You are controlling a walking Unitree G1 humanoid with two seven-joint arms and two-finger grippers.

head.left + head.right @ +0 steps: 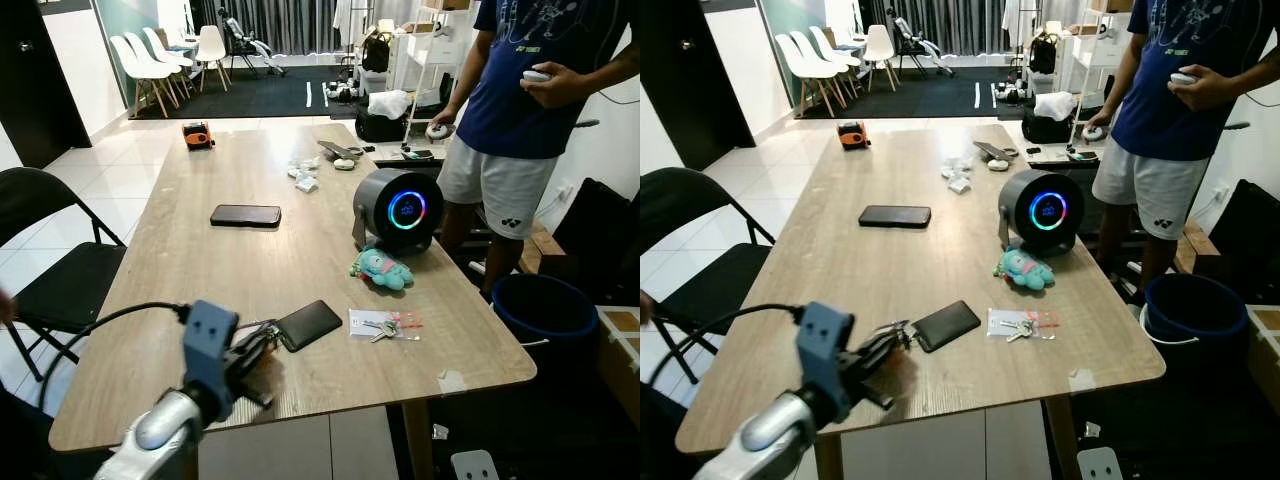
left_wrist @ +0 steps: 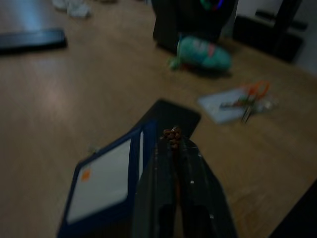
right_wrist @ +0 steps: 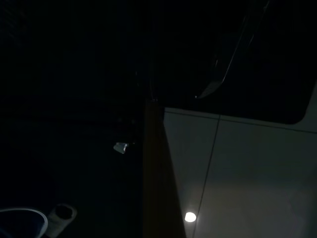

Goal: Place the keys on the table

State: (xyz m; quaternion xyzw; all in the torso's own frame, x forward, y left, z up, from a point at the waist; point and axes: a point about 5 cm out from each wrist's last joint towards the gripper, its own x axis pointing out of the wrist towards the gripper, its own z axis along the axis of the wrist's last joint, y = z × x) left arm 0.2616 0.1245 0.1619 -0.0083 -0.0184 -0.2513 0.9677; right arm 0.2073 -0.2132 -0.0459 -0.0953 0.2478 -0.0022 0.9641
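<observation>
Left hand (image 1: 262, 343) clenched on small brown beaded trinket (image 2: 172, 134) over grainy wooden table (image 1: 200, 270)

The keys (image 1: 383, 326) lie flat on the wooden surface (image 1: 200, 270) near its front right corner, resting on a small clear plastic sleeve with an orange-red tag beside them. They are silvery, fanned loosely, just right of a black phone and in front of a teal plush toy. From the left wrist they appear blurred, with an orange loop above the metal.
</observation>
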